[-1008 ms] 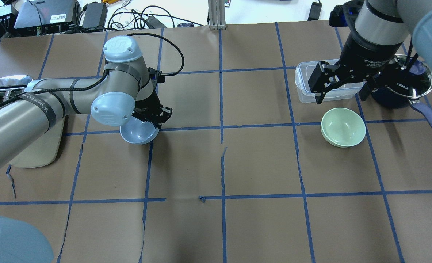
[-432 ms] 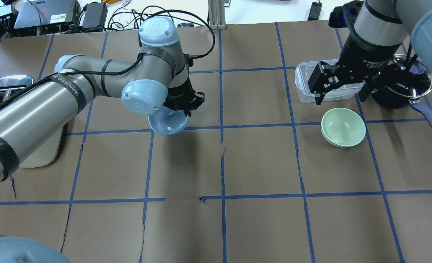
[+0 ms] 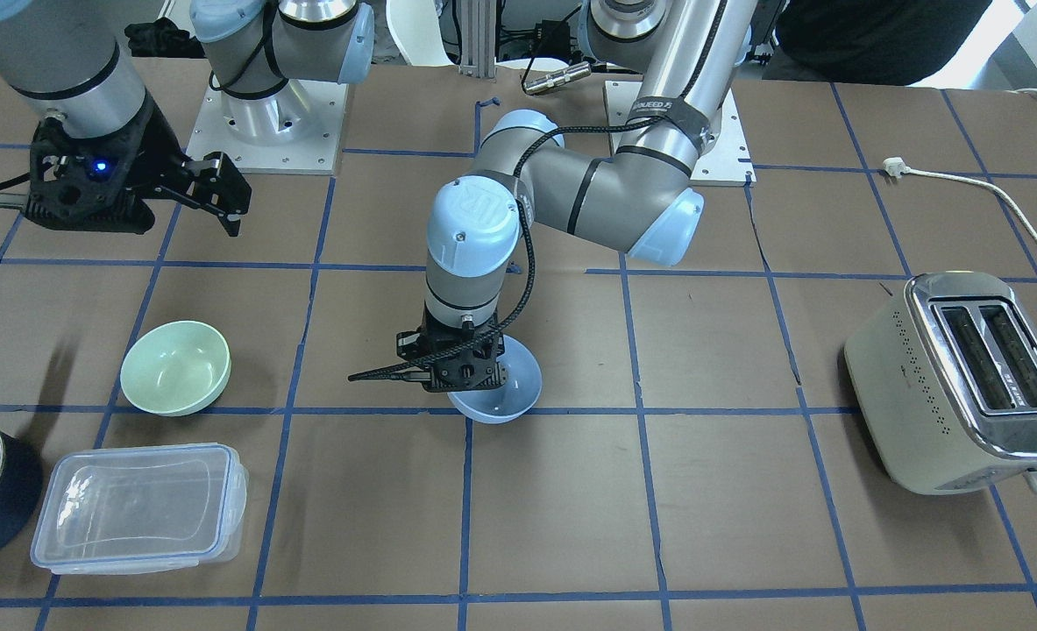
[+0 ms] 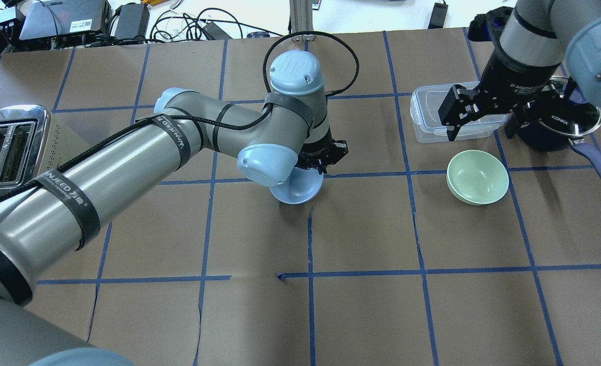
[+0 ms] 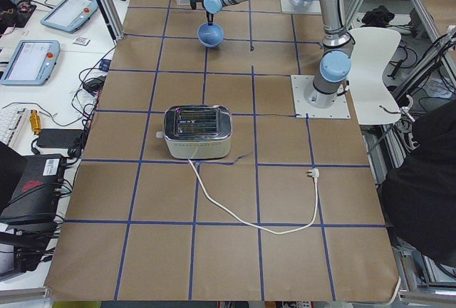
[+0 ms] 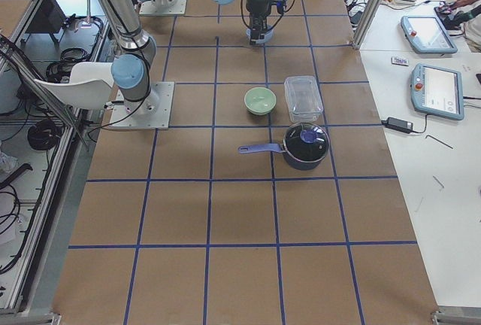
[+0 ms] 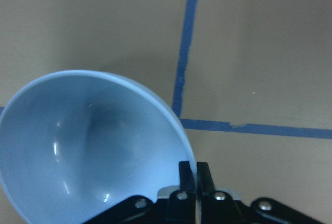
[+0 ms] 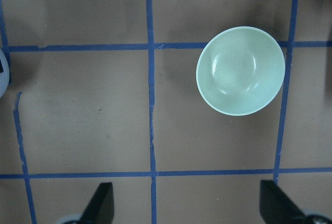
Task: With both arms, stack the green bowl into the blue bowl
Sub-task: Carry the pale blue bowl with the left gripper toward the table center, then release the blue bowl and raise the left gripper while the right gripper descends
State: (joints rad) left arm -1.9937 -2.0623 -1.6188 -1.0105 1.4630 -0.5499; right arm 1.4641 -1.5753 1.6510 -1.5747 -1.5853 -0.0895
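Left end effector (image 7: 196, 176) pinches the half-hidden blue bowl (image 7: 88, 146) by its rim; right end effector (image 4: 480, 133) gapes near green bowl (image 4: 477, 177).

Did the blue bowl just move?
Yes. Held in the left claw, the blue bowl has travelled rightward in the overhead view, reaching the centre tape line, closer to the green bowl.

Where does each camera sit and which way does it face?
Front-facing: across the table, facing the robot; both arms.
Overhead: behind the robot, looking down; both arms.
Left side: table's left end; toaster nearest.
Right side: right end; saucepan nearest.
Left wrist: down at blue bowl, left gripper pinching its rim.
Right wrist: down at green bowl, right gripper open.
Shared: first two show both bowls.
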